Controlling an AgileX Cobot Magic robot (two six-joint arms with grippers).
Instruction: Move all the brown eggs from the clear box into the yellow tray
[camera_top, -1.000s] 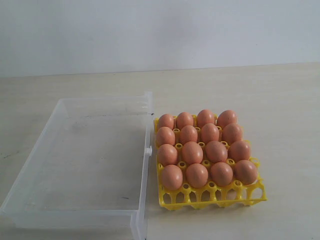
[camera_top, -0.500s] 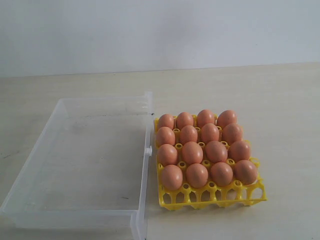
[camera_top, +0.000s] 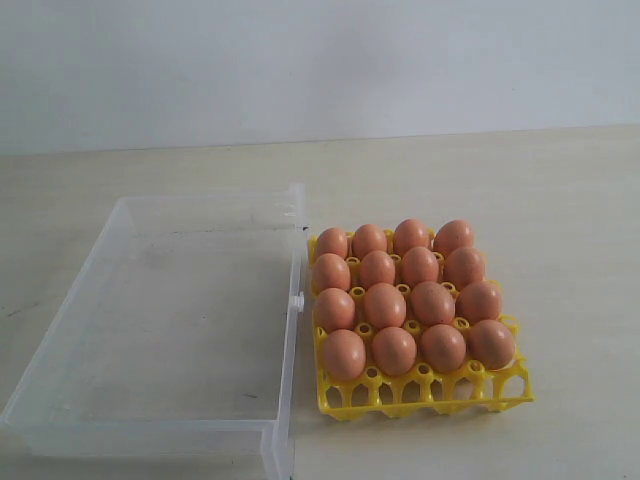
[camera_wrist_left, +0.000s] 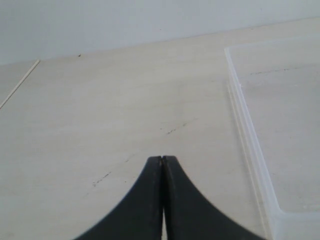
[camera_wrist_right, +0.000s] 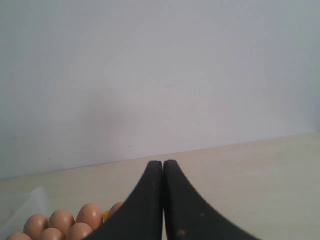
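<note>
The brown eggs (camera_top: 385, 305) crack easily, so hold their middles softly; left fingers (camera_wrist_left: 150, 200) and right fingers (camera_wrist_right: 150, 200) are together.

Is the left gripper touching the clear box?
Apart. The left wrist view shows a strip of table between the left gripper and the clear box wall.

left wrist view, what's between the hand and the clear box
Only bare table separates the left hand from the clear box, per the left wrist view.
</note>
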